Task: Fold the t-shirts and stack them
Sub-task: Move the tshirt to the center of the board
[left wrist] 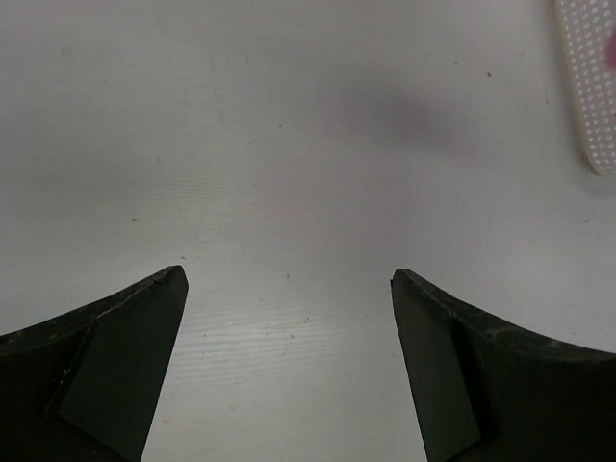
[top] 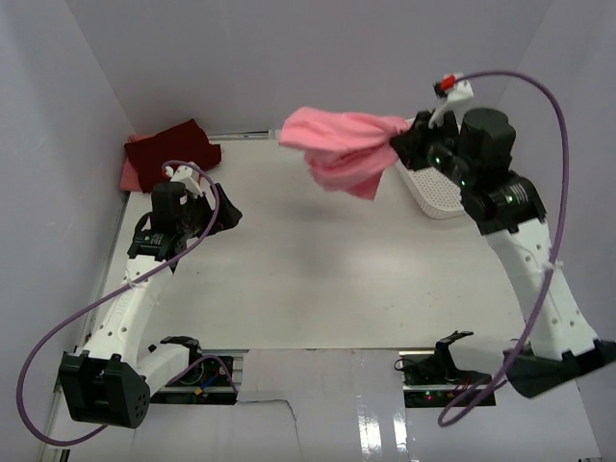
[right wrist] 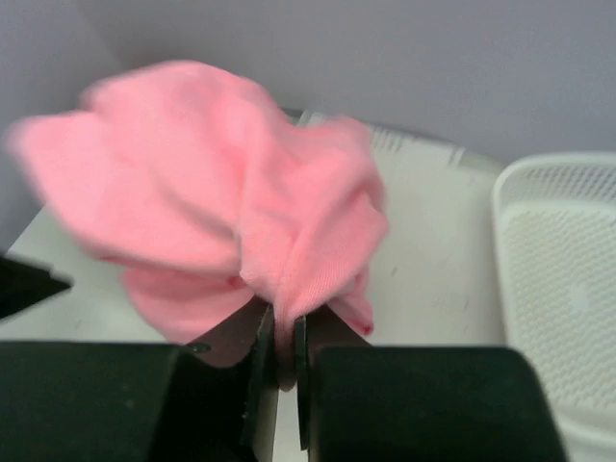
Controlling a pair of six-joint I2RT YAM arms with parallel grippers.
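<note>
Right gripper [right wrist: 284,332] fingers fill the bottom of the wrist view, pressed together on a bunched fold of the light pink t-shirt [right wrist: 212,183]. The shirt hangs in the air over the far right part of the table [top: 318,279], just beside the white basket [top: 438,197]. It trails out in loose folds, and no hem, sleeve or collar can be told apart. The left gripper [left wrist: 287,274] hovers low over bare table on the left, jaws spread wide and holding nothing. A dark red t-shirt [top: 175,146], seemingly folded, lies in the far left corner on top of a salmon pink one [top: 130,175].

The step in hand looks like carrying the pink shirt to the middle for spreading. Done well, the right arm would lower it until the hanging end touches the table, then draw it along so the cloth lays out flat instead of dropping in a heap. The left gripper would best take a free edge and pull it apart. The pinch may hold several layers, so release should wait until the cloth lies flat, clear of the basket rim.
</note>
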